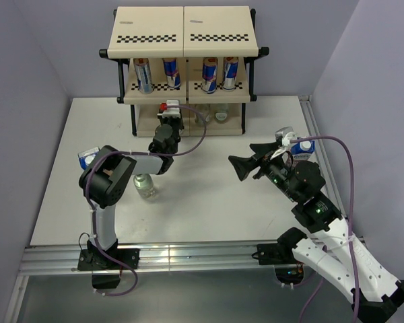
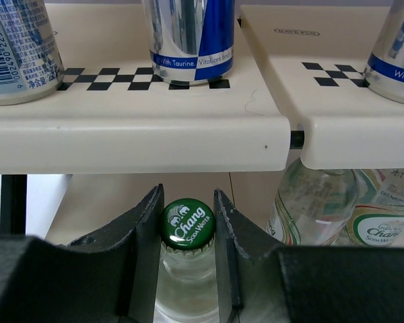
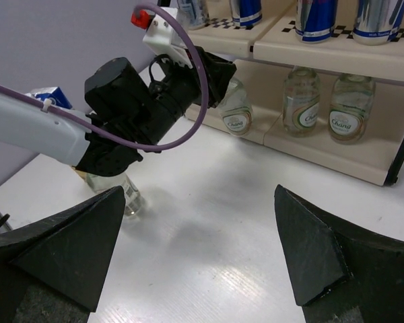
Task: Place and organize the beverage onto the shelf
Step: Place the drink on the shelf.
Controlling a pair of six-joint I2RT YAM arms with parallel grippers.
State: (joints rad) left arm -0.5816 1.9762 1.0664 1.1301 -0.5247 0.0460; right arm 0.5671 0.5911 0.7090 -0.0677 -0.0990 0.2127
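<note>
You are gripping the bottle [image 2: 187, 269] by its neck with the left end effector [image 2: 188, 202]. It is probably glass, so it is likely handling slick, stiff and breakable. The right end effector [image 3: 200, 195] is hanging released.

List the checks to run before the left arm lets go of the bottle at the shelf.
1. Left gripper shut on the held bottle just below its cap: ok.
2. Cap lower than the middle tier edge: ok.
3. Gap to the neighbouring bottle: ok.
4. Bottle base resting on the bottom tier: no.
5. Right gripper open, away from the shelf: ok.
</note>
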